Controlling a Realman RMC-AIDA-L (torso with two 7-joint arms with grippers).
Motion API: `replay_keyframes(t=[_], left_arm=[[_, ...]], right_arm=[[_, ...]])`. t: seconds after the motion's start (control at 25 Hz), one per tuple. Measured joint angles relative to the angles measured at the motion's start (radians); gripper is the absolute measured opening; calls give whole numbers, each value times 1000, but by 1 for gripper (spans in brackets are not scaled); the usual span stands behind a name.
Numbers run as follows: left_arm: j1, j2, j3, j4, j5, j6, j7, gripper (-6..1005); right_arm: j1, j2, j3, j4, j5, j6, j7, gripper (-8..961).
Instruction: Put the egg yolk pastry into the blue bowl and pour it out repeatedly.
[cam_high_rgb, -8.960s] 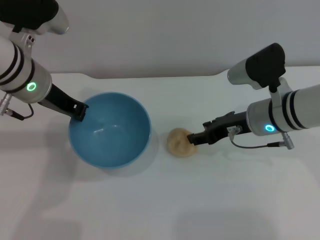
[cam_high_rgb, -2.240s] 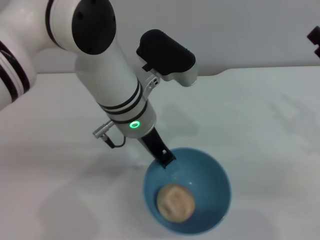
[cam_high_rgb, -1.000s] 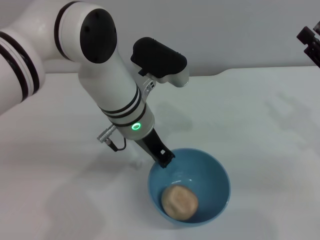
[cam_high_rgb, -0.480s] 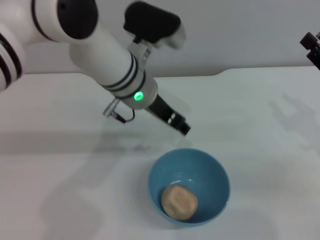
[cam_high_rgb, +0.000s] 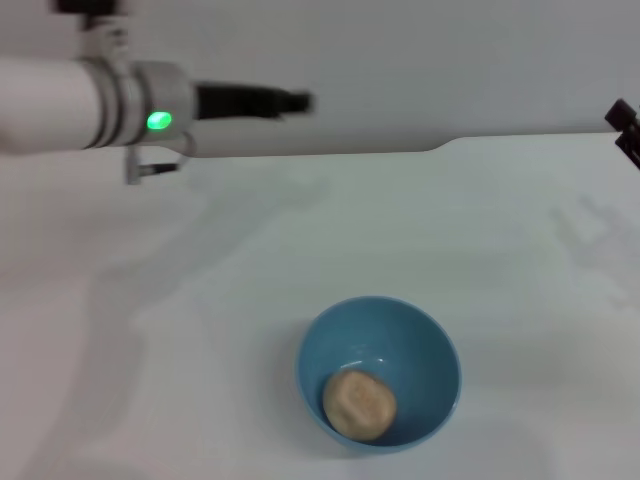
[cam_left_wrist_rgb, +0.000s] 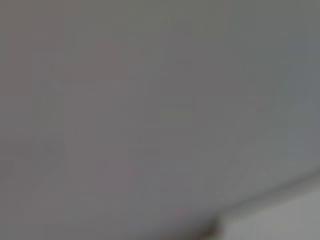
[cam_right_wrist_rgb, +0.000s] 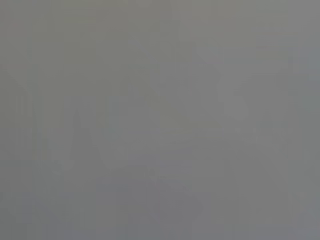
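The blue bowl (cam_high_rgb: 378, 372) stands upright on the white table near the front, slightly right of the middle. The egg yolk pastry (cam_high_rgb: 358, 403) lies inside it against the near-left wall. My left gripper (cam_high_rgb: 296, 101) is raised high at the back left, pointing right, far from the bowl, with nothing seen in it. Only a dark bit of my right gripper (cam_high_rgb: 626, 128) shows at the far right edge. The right wrist view shows only plain grey; the left also shows a pale wedge and a dark bit at the bottom.
The white table (cam_high_rgb: 470, 240) ends at the back along a grey wall, with a step in its back edge (cam_high_rgb: 440, 148) right of the middle.
My left gripper has let go of the bowl's rim, risen and swung away to the back left. The bowl and pastry stay where they were set down.
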Motion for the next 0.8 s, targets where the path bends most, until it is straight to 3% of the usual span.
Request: replay_keyframes(t=[0.12,0.44,0.68,0.8], left_arm=[[99,-3,14,-13,-131,171,116,663],[269,-4,102,-21,-390,471,448,658],[320,0,292,-44,-375,741,540,657],[324,-1,435,-48,-287,916,548,657]], right_arm=[[7,2,11,36,4,32,-61,502],[21,3,41,196,197,44,-308,502],[22,4,59,251,211,45,-351,502],[22,5,73,258,212,41,-352,502]])
